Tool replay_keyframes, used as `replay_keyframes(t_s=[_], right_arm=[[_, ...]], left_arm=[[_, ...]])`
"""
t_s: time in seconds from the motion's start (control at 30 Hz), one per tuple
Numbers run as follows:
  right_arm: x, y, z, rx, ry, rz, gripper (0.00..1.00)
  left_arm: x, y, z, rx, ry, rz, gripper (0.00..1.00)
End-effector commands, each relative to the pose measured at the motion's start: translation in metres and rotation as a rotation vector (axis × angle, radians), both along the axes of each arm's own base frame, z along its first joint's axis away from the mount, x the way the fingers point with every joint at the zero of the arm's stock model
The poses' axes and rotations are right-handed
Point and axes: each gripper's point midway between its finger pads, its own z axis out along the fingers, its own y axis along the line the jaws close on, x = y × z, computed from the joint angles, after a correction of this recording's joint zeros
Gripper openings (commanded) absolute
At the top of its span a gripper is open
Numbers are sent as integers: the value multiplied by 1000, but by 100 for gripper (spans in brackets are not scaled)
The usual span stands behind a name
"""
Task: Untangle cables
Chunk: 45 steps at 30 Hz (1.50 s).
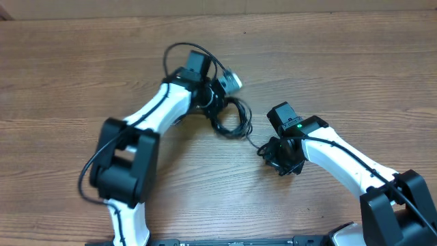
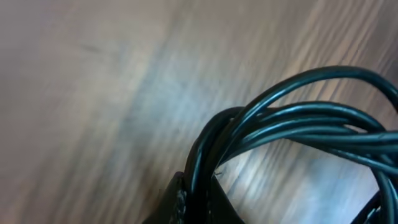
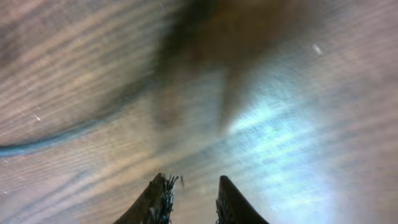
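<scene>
Overhead: cables (image 1: 231,119) hang as one looped black bundle over the wooden table (image 1: 82,61), just right of centre, held by the left gripper (image 1: 217,101). One thin strand (image 1: 251,141) trails from the bundle's lower edge toward the right gripper (image 1: 275,154).

Markings: the only marking that can be made out is a small green light (image 1: 298,125) on the right wrist housing.

Left wrist view: several glossy black cords (image 2: 298,118) sweep in from the right and converge at the bottom edge against a dark finger (image 2: 183,208). Left gripper is pinching the bundle there; the contact is cropped by the frame edge.

Right wrist view: right gripper (image 3: 193,200) sits low over the table, fingertips (image 3: 158,198) narrowly parted, only bare wood between them. A blurred strand (image 3: 56,140) curves across the wood to the left, apart from the tips.
</scene>
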Motion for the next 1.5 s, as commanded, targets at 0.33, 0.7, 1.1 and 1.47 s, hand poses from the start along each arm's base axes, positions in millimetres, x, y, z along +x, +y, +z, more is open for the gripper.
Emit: replay_keyframes(t_s=[0.33,0.7,1.1,1.47], right_arm=[[8,17,188,287,-643,224,23],[-8,27,233,356,-853,376,42],[-5,32,334,347,-1201,584,56],[63,30,258,65,-1001,609,55]], left_arm=[[-46,-5,173,-539,234,162,4],[-68,-16,192,-680,527,247,4],[-35,8,158,-413,163,257,4],[-65,-17,165,-465,224,101,4]])
